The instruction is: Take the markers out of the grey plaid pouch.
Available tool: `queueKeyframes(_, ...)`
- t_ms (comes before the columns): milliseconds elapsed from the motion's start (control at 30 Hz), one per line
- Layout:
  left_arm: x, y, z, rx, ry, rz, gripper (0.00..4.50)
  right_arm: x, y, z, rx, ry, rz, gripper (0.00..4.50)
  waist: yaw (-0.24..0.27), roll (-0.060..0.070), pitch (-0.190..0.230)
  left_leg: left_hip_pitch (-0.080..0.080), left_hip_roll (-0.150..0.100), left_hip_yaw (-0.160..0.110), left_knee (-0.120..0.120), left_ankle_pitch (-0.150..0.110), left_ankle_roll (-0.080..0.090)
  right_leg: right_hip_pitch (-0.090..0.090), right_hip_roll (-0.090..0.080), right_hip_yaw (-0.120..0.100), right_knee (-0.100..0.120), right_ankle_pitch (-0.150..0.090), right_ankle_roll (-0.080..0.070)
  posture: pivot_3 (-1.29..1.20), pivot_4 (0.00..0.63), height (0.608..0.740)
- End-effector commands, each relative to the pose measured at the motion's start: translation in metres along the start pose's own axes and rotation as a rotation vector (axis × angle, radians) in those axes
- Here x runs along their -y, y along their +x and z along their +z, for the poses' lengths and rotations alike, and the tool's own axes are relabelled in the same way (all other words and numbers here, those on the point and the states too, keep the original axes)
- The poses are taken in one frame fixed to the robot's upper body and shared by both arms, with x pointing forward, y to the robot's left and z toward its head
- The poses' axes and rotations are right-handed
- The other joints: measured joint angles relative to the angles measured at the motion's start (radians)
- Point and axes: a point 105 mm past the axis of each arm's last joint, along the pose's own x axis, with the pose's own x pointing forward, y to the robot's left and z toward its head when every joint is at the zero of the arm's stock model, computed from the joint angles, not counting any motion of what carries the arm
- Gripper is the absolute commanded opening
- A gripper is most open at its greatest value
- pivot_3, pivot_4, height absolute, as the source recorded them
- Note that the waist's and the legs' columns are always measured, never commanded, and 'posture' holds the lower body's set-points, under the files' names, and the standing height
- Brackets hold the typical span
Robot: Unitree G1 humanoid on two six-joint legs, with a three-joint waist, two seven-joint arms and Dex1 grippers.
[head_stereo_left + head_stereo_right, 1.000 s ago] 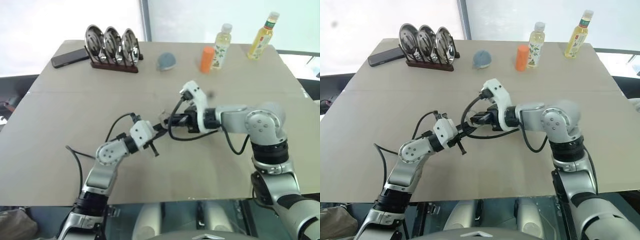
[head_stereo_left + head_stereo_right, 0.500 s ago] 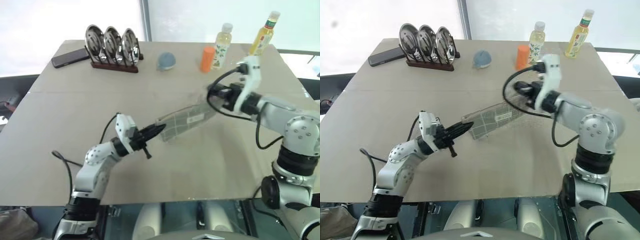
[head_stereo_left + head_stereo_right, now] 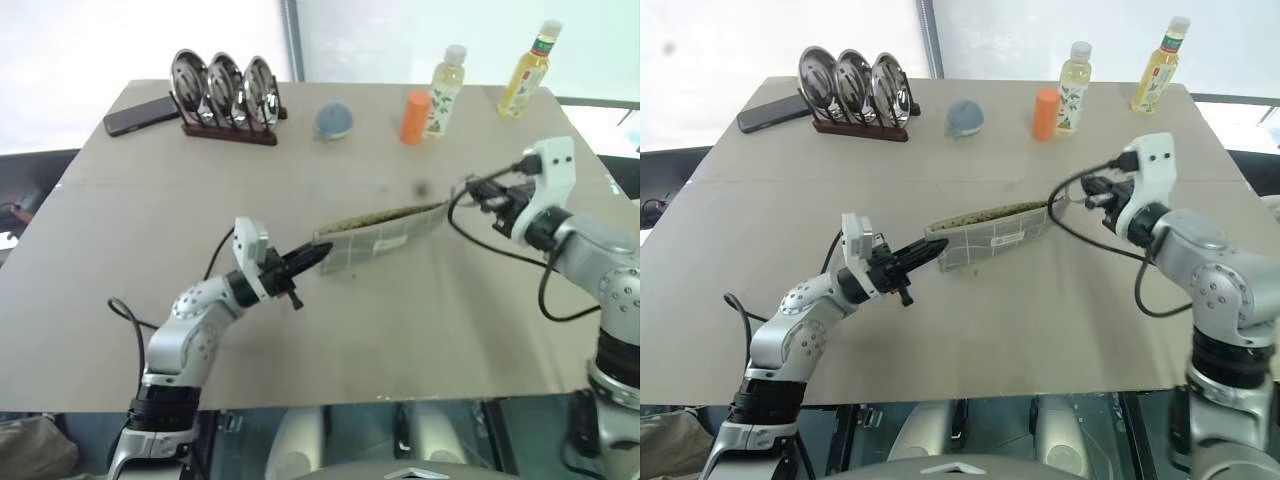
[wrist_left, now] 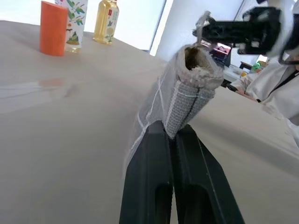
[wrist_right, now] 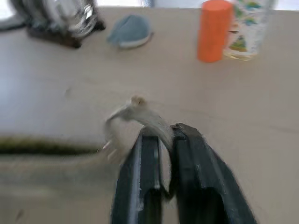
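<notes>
Our left pincer [image 3: 318,256] clamps the near-left end of the grey plaid pouch [image 3: 385,233], held above the table [image 3: 120,230]. Our right pincer [image 5: 161,154] pinches its far tab, stretching the zip open for the markers.

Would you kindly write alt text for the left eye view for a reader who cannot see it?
Two robot arms hold a grey plaid pouch stretched between them above a tan table: the left gripper clamps one end, the right gripper holds the other. A phone, plate rack, orange cylinder and two bottles stand at the far edge.
</notes>
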Motion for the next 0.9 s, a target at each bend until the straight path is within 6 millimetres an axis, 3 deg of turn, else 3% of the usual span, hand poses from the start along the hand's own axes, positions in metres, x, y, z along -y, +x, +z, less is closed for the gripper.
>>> queueKeyframes(33, 0.015, 0.013, 0.024, 0.057, 0.06, -0.071, 0.0, -0.024, -0.022, -0.003, -0.043, -0.129, 0.117, 2.25, 0.003, 0.0, 0.0, 0.0, 0.0, 0.0, 0.0, 0.0, 0.0, 0.0, 0.0, 0.0, 0.0, 0.0, 0.0, 0.0, 0.15, 0.74)
queueKeyframes(133, 0.017, 0.015, 0.024, 0.047, 0.086, -0.093, 0.0, -0.023, -0.047, -0.007, -0.091, -0.15, 0.137, 2.08, 0.01, 0.0, 0.0, 0.0, 0.0, 0.001, 0.0, 0.0, 0.0, 0.0, -0.001, 0.0, -0.001, 0.0, 0.0, 0.0, 0.15, 0.74)
queueKeyframes(200, 0.021, 0.015, 0.024, 0.042, 0.099, -0.115, 0.0, -0.027, -0.054, 0.0, -0.073, -0.119, 0.168, 1.37, 0.011, 0.0, 0.0, 0.0, 0.0, 0.001, 0.0, 0.0, 0.0, 0.0, -0.001, 0.0, -0.001, -0.001, -0.001, 0.0, 0.15, 0.74)
queueKeyframes(267, 0.024, 0.015, 0.023, 0.04, 0.097, -0.13, 0.0, -0.039, -0.047, 0.009, -0.037, -0.121, 0.209, 0.31, 0.005, 0.0, 0.0, 0.001, 0.0, 0.001, 0.0, 0.0, 0.0, 0.0, 0.0, 0.0, -0.001, -0.001, -0.001, 0.0, 0.15, 0.74)
queueKeyframes(300, 0.026, 0.015, 0.022, 0.038, 0.094, -0.142, 0.0, -0.045, -0.039, 0.013, -0.015, -0.114, 0.223, 0.07, 0.002, 0.0, 0.0, 0.002, 0.001, 0.001, 0.0, 0.0, 0.0, 0.0, 0.0, 0.001, -0.001, -0.001, -0.001, 0.0, 0.15, 0.74)
queueKeyframes(467, 0.028, 0.016, 0.02, 0.029, 0.101, -0.172, 0.0, -0.063, 0.0, 0.029, 0.043, -0.089, 0.255, 0.07, -0.003, 0.0, 0.0, 0.002, 0.001, -0.004, 0.001, 0.0, 0.0, 0.0, 0.002, 0.001, -0.001, 0.0, -0.003, 0.0, 0.15, 0.74)
queueKeyframes(567, 0.029, 0.013, 0.02, 0.028, 0.116, -0.184, 0.0, -0.068, 0.017, 0.027, 0.011, -0.111, 0.276, 0.07, 0.003, 0.0, 0.0, 0.0, -0.001, -0.004, 0.001, 0.0, 0.0, -0.001, 0.002, 0.002, -0.001, 0.001, -0.003, 0.0, 0.15, 0.74)
queueKeyframes(733, 0.029, 0.009, 0.017, 0.039, 0.11, -0.18, 0.0, -0.075, 0.02, -0.006, -0.169, -0.182, 0.373, 0.07, 0.01, 0.0, 0.001, -0.001, -0.003, -0.003, 0.0, 0.0, 0.0, -0.001, 0.0, 0.002, -0.002, 0.002, 0.0, 0.0, 0.15, 0.74)
queueKeyframes(833, 0.031, 0.007, 0.014, 0.052, 0.069, -0.197, 0.0, -0.075, 0.009, -0.039, -0.349, -0.336, 0.425, 0.07, 0.012, 0.0, 0.001, -0.001, -0.003, -0.003, 0.0, 0.0, 0.001, -0.001, 0.0, 0.001, -0.003, 0.002, -0.001, 0.0, 0.15, 0.74)
queueKeyframes(900, 0.034, 0.004, 0.013, 0.068, -0.015, -0.221, 0.0, -0.074, -0.001, -0.049, -0.417, -0.425, 0.466, 0.07, 0.013, 0.001, 0.001, -0.001, -0.002, -0.003, 0.0, -0.001, 0.001, -0.001, 0.0, 0.001, -0.002, 0.0, -0.003, 0.0, 0.15, 0.74)
